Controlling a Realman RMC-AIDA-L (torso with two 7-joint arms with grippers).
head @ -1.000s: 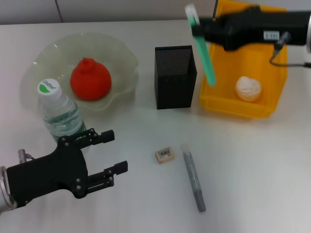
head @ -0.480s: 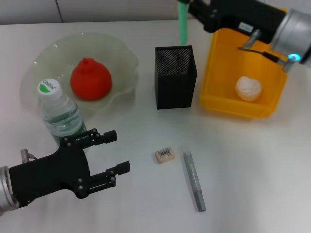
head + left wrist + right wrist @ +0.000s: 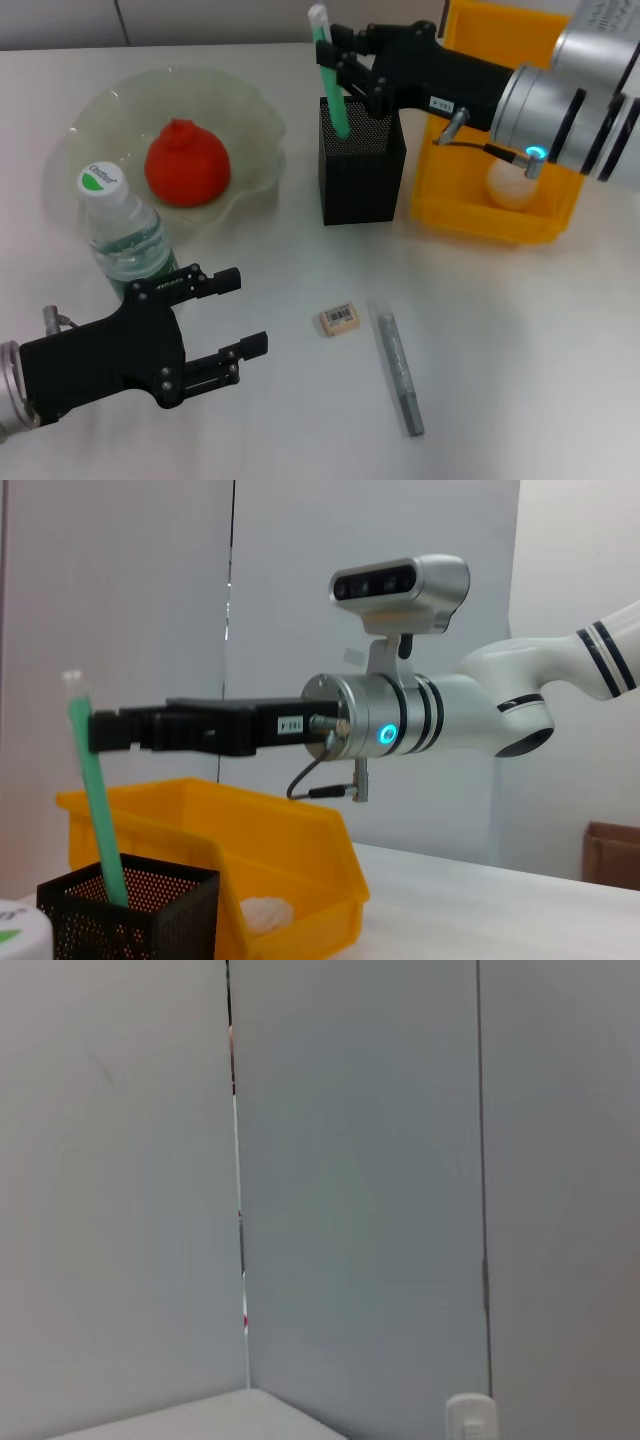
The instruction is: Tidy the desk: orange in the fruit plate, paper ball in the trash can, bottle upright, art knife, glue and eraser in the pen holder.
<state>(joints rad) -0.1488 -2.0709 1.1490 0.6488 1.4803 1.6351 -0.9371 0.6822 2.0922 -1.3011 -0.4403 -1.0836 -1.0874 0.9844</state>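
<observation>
Head view: high vantage, looks forward and down on counter point(image 3: 520, 340); whole work area in frame, near edge to far wall.

Left wrist view: low, close to counter level at near left, faces level toward far right; catches pen holder point(image 3: 130, 910), trash can point(image 3: 250, 850), right arm in profile.

Right wrist view: faces bare wall panels; only sliver of counter.

Shared by head and left wrist views: pen holder, trash can, art knife point(image 3: 331, 75).
</observation>
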